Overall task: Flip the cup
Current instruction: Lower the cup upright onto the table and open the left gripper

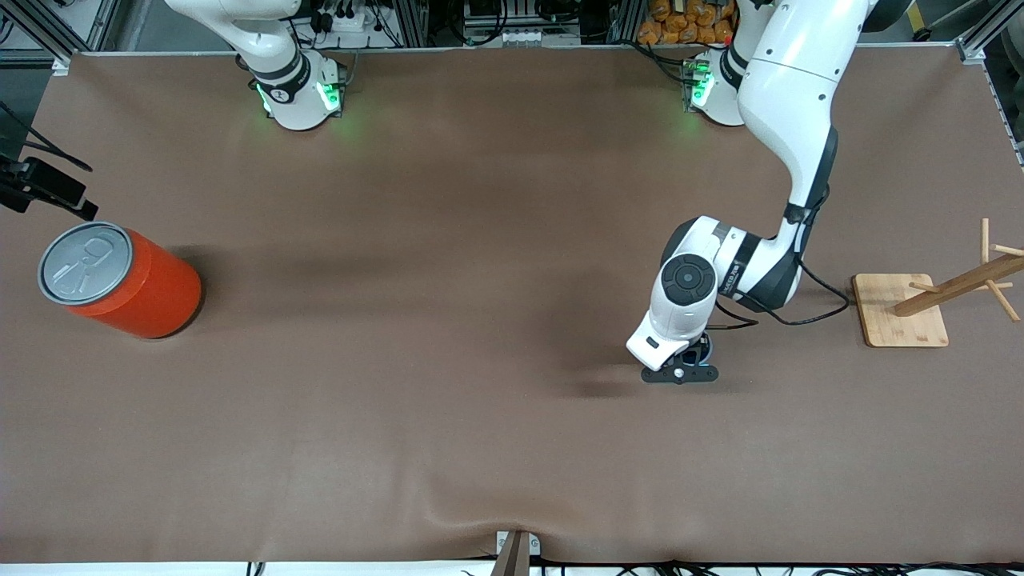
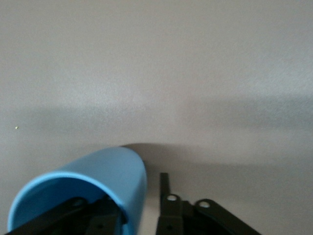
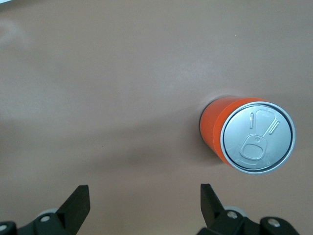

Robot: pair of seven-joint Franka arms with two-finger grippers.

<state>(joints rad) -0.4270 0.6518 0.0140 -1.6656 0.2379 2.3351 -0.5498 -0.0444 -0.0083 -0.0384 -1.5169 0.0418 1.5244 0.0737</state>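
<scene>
Bare tabletop (image 1: 448,320) lies open between the orange can (image 1: 132,284) and blue cup.

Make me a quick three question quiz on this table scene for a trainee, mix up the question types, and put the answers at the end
1. True or false: one finger of the left gripper is inside the cup and the other is outside its wall.
2. Multiple choice: the orange can stands
A. on the wooden rack's base
B. upright toward the right arm's end of the table
C. on its side beside the cup
3. Fill in: the right gripper hangs with its jaws ____ above bare table, holding nothing.

Key
1. True; the cup's rim wall sits between the fingers, and the jaws look parted.
2. B; the wooden rack is at the left arm's end.
3. open
</scene>
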